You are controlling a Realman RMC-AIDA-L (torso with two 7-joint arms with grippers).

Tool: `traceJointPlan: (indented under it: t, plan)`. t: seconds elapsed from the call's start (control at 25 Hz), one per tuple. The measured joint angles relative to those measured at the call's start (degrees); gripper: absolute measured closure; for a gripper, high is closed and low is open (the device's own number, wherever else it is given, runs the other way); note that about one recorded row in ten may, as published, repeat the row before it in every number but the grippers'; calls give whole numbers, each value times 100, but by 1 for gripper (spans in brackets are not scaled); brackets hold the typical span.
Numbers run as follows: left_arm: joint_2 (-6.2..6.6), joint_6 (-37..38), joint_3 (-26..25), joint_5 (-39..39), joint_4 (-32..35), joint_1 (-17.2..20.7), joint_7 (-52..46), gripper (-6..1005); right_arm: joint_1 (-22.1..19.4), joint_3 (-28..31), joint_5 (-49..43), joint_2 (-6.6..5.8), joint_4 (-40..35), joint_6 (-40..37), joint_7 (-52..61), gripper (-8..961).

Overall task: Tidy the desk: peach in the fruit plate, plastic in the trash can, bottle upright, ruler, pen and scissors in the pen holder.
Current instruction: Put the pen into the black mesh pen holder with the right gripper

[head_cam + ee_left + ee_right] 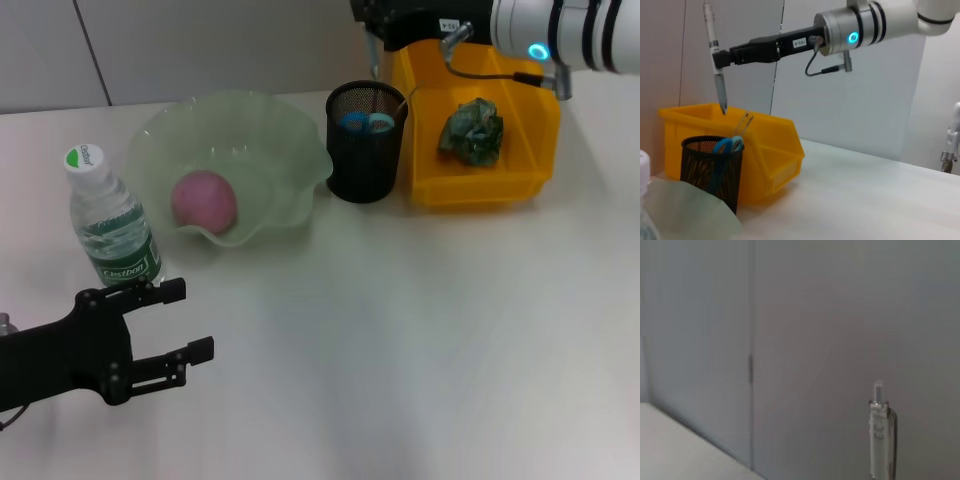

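The right hand, reaching in from the upper right of the head view, is closed on a pen that hangs upright, tip down, above the black mesh pen holder in the upper middle of the frame; to do this step well the tip should be centred over the holder's round mouth, lowered straight until the barrel is well inside the rim, and only then let go, keeping clear of the blue-handled scissors and the clear ruler already leaning inside; a tilted drop could catch the rim or skid off toward the yellow bin. The pen is slim, silvery and smooth, so it may slip; the holder is rigid wire mesh; the bin is hard glossy plastic holding a crumpled green wrapper; the pale green fruit plate is translucent with a wavy rim and cradles the round pink peach; the clear water bottle stands upright on the white table. The left hand rests open and empty at lower left.
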Motion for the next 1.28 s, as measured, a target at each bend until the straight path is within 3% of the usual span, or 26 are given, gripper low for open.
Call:
traceJointPlan:
  t: [0.24, 0.48, 1.28]
  plan:
    - [4, -19, -43, 0, -1, -13, -45, 206, 14, -453, 996, -6, 636, 1029, -745, 827]
    - [51, -19, -71, 0, 13, -10, -108, 205, 213, -561, 1976, -12, 1222, 1252, -1383, 827]
    - [110, -1, -87, 0, 40, 12, -112, 205, 332, -596, 2028, -24, 1725, 1227, -1469, 827]
